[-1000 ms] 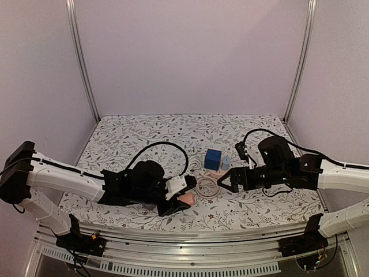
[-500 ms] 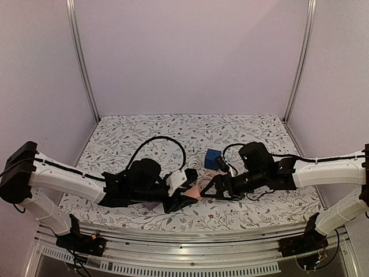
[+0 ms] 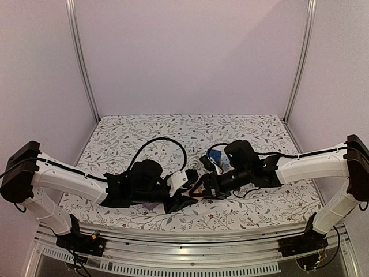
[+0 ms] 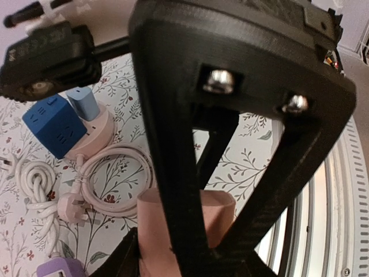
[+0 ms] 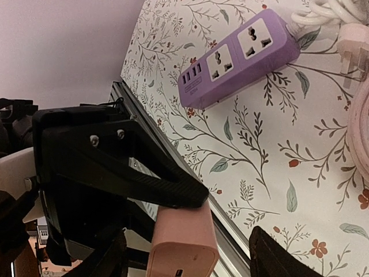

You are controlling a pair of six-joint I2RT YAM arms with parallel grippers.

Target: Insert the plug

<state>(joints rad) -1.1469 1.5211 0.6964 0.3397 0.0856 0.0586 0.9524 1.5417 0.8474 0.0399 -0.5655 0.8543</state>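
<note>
My left gripper (image 3: 185,196) is shut on a pink plug adapter (image 4: 216,222), held well above the table near the front edge. The adapter also shows in the right wrist view (image 5: 185,245), with a small port on its end face. My right gripper (image 3: 205,188) is open, its fingers (image 5: 275,257) standing on either side of the adapter without touching it. A purple power strip (image 5: 239,57) with two sockets and several USB ports lies flat on the table under the left arm. In the top view the adapter is mostly hidden between the two grippers.
A blue cube socket (image 4: 55,124) and a light blue adapter (image 4: 83,104) sit on a pink round base (image 4: 104,135). A coiled white cable (image 4: 118,173) with a pink plug (image 4: 72,208) lies beside them. The table's metal front rail (image 3: 190,236) is close.
My right arm has swung left across the table and brought its open gripper up to the left gripper. The left gripper has kept hold of the pink adapter and shifted slightly right.
</note>
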